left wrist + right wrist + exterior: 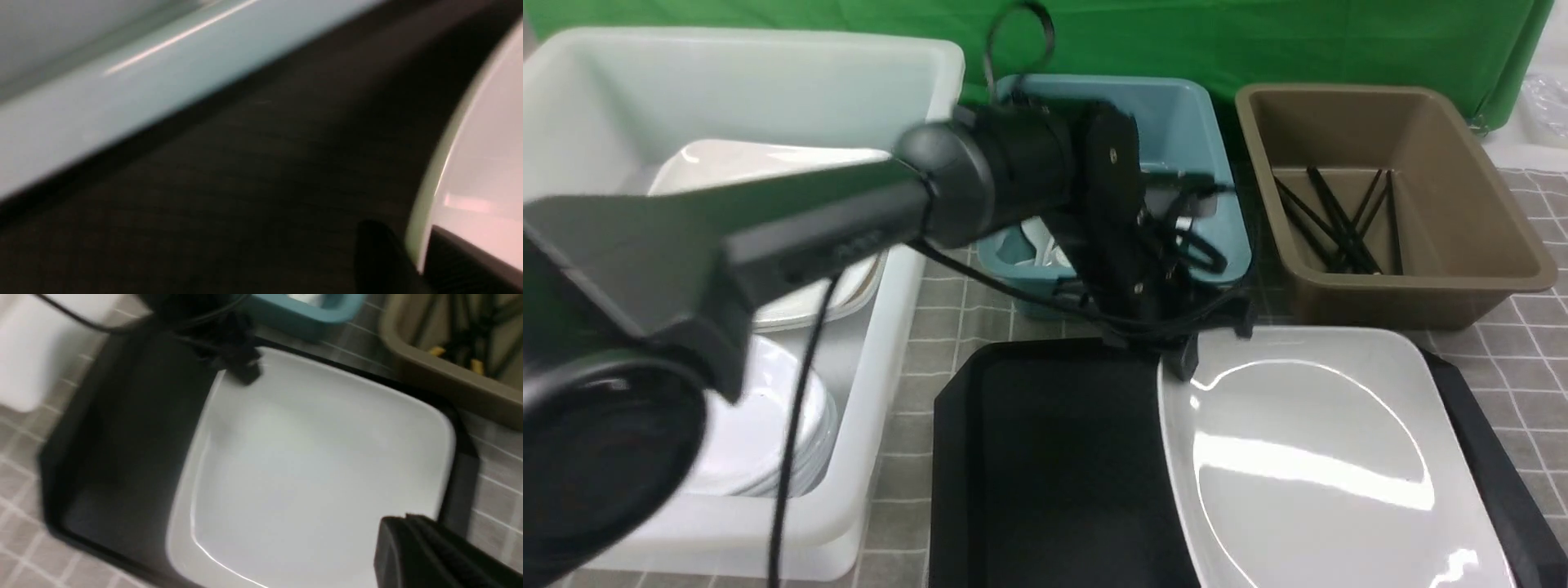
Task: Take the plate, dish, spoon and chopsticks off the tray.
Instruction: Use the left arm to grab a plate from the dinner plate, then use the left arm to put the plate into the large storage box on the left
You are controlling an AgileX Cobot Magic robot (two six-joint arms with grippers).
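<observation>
Pinching the plate (1323, 457) by its far-left corner with the left pincer (1186, 359): one finger outside the rim, the other on the inner face, rim edge caught between (plainest from the left wrist). Taken at a corner probably because the raised rim there offers the only edge thin enough to bite, the plate being too wide to span. Stretching from that pincer toward the robot and rightward, filling that half of the tray (1045, 457); bare black floor to the pincer's left. Cannot tell whether the gripped corner is off the floor.

Just beyond the pincer, the blue bin (1184, 122); farther right of it, the brown bin (1421, 245) with the chopsticks (1331, 224) inside. Well to its left, the white bin (572, 98) holding white dishes (768, 180), likely the plate's destination.

Holding nothing with the right pincer (404, 531), fingers pressed together, hanging over the plate's side opposite the left pincer. Slip risk: glossy rim, single corner grip.
</observation>
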